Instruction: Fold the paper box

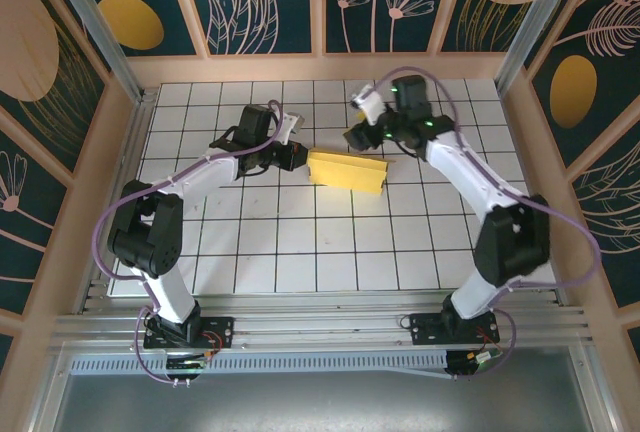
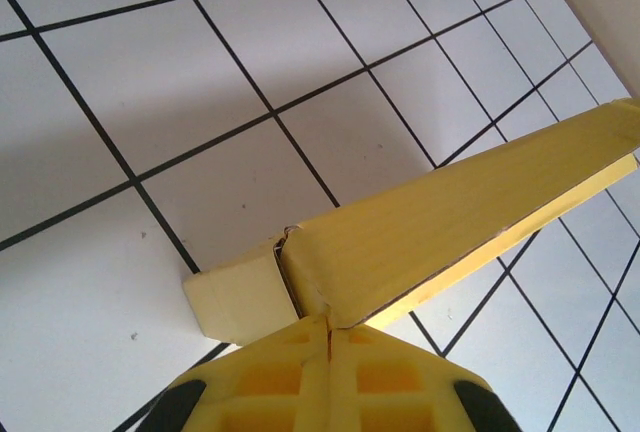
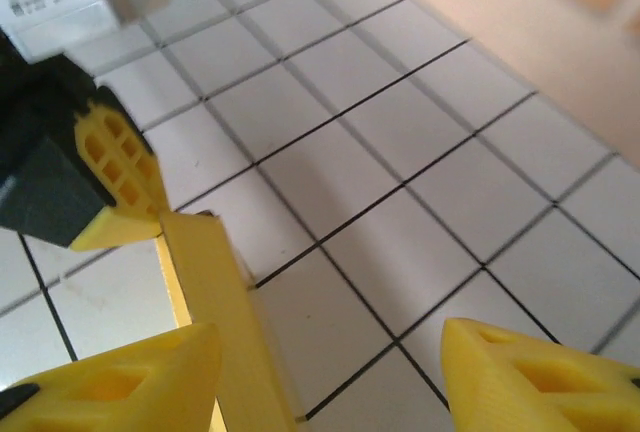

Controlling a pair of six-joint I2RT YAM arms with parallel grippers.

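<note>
Now, late in the fold, as I judge it: the box (image 1: 346,170) is already a yellow trough, with a side wall and an end flap folded up. It sits a touch toward 12 o'clock from the table's centre, its length running roughly 9 to 3.

- Left gripper (image 1: 291,156): at the box's 9 o'clock end, jaws pinched tight on the card. From its wrist a short tab juts out beside the pinch.
- Right gripper (image 3: 330,352): at about 1 o'clock of the box, just off its far edge. Jaws stand wide with nothing clamped. The box's edge runs up close beside one finger (image 3: 130,382); I can't tell if they touch.

Step in hand, my guess: one arm anchors the box while the other is free of it, between presses.

Next move calls for the free arm to move to the box's 3 o'clock end and close its jaws there. The pinching arm then lets go without dragging the thin card. Whether every flap is tucked, I can't tell.

Surface: table (image 1: 300,252) of white tiles with dark grid lines, pale wood rim.

Room: walls (image 1: 260,2) in dark teal panels with gold discs and leaf drawings. A metal rail (image 1: 320,327) at 6 o'clock carries both arm bases.
</note>
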